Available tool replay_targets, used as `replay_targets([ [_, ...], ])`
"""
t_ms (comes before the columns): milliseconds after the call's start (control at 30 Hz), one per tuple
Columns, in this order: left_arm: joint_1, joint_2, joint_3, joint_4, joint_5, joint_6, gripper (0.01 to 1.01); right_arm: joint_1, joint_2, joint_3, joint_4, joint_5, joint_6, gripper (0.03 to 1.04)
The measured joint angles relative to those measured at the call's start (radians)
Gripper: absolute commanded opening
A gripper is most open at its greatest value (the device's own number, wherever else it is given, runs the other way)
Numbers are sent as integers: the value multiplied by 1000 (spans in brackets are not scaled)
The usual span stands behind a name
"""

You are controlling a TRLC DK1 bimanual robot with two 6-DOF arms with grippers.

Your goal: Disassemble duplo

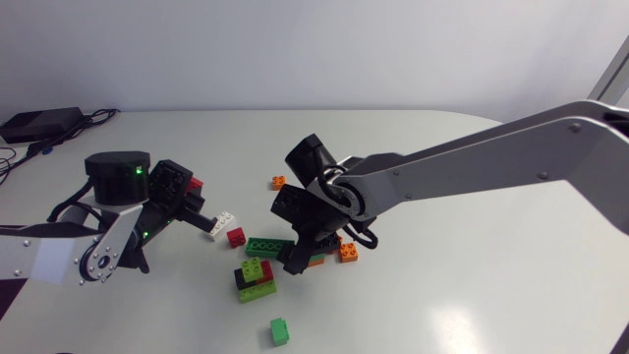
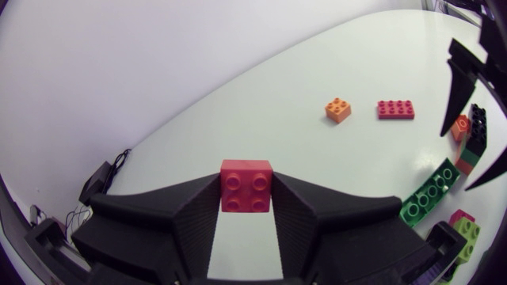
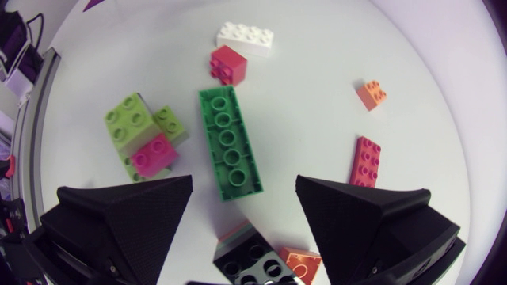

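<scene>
Two arms busy, job looks partway: several bricks lie single, but a lime-pink-black stack and a black-on-orange pair look joined. Left gripper is pinching a red 2x2 brick from both sides, held above the table. Right gripper is spread wide, nothing in it, hanging over the pile w/ the black pair just under it. Next, prob.: left sets the red one down on bare table, right drops onto a joined lump while the other arm braces it. In the way: long green brick right beside both lumps; small red brick, white brick, orange brick and flat red brick lie farther out.
</scene>
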Motion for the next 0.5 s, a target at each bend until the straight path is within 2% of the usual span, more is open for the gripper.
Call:
replay_targets([
  [67,26,11,14,-8,0,-23,275,22,-47,-30,16,-14,-21,992],
  [167,40,16,21,-15,-3,-44,282,59,-110,-71,40,-35,-54,993],
  [333,51,36,41,-51,1,-65,438,103,-163,-114,43,-76,-112,993],
  [433,59,55,51,-68,0,-74,600,120,-165,-128,43,-87,-151,993],
  [500,60,72,62,-87,1,-80,626,129,-165,-134,42,-97,-185,993],
])
